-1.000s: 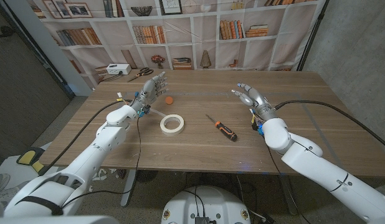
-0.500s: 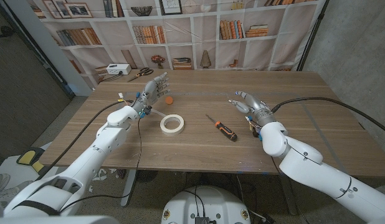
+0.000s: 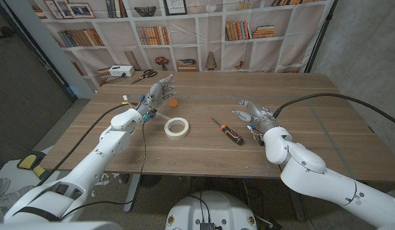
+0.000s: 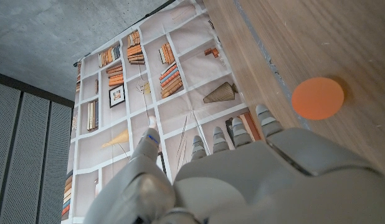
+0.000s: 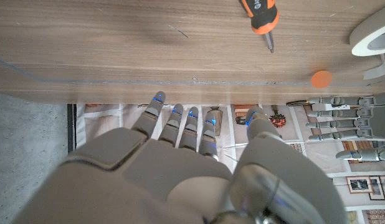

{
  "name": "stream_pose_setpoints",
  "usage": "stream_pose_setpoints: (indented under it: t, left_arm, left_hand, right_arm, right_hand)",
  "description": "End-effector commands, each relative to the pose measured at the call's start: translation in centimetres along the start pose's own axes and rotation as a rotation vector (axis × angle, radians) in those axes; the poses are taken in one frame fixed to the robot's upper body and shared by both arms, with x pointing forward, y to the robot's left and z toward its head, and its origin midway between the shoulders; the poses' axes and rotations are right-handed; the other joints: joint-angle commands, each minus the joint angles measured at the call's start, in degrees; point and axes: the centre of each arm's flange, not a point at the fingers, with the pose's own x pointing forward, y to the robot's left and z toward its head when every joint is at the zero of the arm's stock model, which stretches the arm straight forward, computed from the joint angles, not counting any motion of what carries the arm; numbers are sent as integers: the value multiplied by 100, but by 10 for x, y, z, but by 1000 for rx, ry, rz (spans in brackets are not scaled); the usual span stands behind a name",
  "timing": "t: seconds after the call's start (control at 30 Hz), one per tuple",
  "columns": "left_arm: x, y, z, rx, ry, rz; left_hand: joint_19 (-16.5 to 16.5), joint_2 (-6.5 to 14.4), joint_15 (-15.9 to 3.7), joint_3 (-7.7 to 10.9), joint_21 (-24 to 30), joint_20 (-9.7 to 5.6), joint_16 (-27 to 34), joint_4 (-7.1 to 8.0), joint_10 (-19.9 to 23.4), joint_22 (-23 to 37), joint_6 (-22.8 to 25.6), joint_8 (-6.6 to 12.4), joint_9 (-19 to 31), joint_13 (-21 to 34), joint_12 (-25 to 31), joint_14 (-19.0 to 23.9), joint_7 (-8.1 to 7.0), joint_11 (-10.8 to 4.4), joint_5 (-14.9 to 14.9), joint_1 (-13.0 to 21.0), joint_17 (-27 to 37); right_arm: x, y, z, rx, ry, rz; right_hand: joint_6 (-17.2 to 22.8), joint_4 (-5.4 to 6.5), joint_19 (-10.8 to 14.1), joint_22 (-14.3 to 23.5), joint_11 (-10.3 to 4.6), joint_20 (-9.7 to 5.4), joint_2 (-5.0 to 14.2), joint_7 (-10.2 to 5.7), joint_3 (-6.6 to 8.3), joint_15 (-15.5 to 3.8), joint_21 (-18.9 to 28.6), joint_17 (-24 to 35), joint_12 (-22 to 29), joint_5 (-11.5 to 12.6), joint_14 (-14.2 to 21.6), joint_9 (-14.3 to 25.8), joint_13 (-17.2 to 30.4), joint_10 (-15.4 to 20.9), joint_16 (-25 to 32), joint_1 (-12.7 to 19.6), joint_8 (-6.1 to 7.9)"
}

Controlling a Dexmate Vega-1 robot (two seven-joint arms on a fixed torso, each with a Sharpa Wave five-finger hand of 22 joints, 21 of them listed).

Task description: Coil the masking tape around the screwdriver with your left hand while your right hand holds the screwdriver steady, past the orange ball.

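A roll of cream masking tape (image 3: pixel 176 127) lies flat near the table's middle, its edge also in the right wrist view (image 5: pixel 373 28). The screwdriver (image 3: pixel 228 131), with an orange and black handle and a thin shaft, lies on the wood to its right; its handle and tip show in the right wrist view (image 5: pixel 261 17). The small orange ball (image 3: pixel 174 101) (image 4: pixel 317 98) (image 5: pixel 321 78) sits behind the tape. My left hand (image 3: pixel 155 94) is raised, open, just left of the ball. My right hand (image 3: pixel 255 114) hovers open a little right of the screwdriver, holding nothing.
The wooden table (image 3: pixel 300 128) runs wide to the right. At its back left corner stand a white box (image 3: pixel 120 71) and scissors (image 3: pixel 144 75). A bookshelf backdrop (image 3: pixel 185 32) hangs behind the table.
My right hand has come down and towards the screwdriver, moving left and nearer the table. The left hand, tape, ball and screwdriver have stayed put.
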Motion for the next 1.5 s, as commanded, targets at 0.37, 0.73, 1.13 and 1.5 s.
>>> stream_pose_setpoints:
  t: [0.37, 0.73, 1.13, 1.5]
  left_arm:
    - [4, -1, -1, -4, 8, -15]
    - [7, 2, -2, -10, 10, -15]
    - [12, 3, -4, -27, 19, -22]
    - [14, 5, -6, -30, 22, -26]
  left_hand:
    - [17, -35, 14, 9, 21, 11, 15, 22, 16, 12, 42, -2, 12, 16, -1, 50, -3, -2, 46, -32, 15]
    - [22, -33, 14, 12, 22, 11, 6, 22, 18, 15, 39, -7, 13, 18, -7, 57, 5, -4, 47, -34, 17]
    - [25, -26, 26, 19, 22, 12, -9, 24, 5, 18, 24, -16, 14, 20, -20, 51, 5, 15, 48, -35, 19]
    - [24, -22, 24, 23, 21, 12, -18, 26, 4, 20, 20, -18, 14, 22, -25, 50, 3, 4, 49, -37, 20]
  right_arm:
    - [-4, 18, 35, -136, 10, 152]
    - [3, 26, 47, -191, 34, 211]
    - [8, 39, 51, -223, 50, 264]
    - [11, 50, 52, -269, 73, 261]
  right_hand:
    - [139, -12, 165, 11, -43, -20, 113, -2, 92, -92, 47, 21, 60, 49, 202, 23, 32, 169, 97, 155, 38]
    - [187, -36, 222, 10, -59, -48, 167, -26, 137, -135, 58, 20, 66, 59, 238, 24, 35, 225, 102, 242, 45]
    - [202, -57, 255, 10, -62, -78, 217, -22, 182, -173, 59, 20, 60, 66, 260, 25, 38, 251, 101, 334, 39]
    - [226, -143, 331, 5, -122, -111, 249, -24, 284, -239, 66, 2, 45, 73, 294, 25, 39, 285, 86, 573, 35]
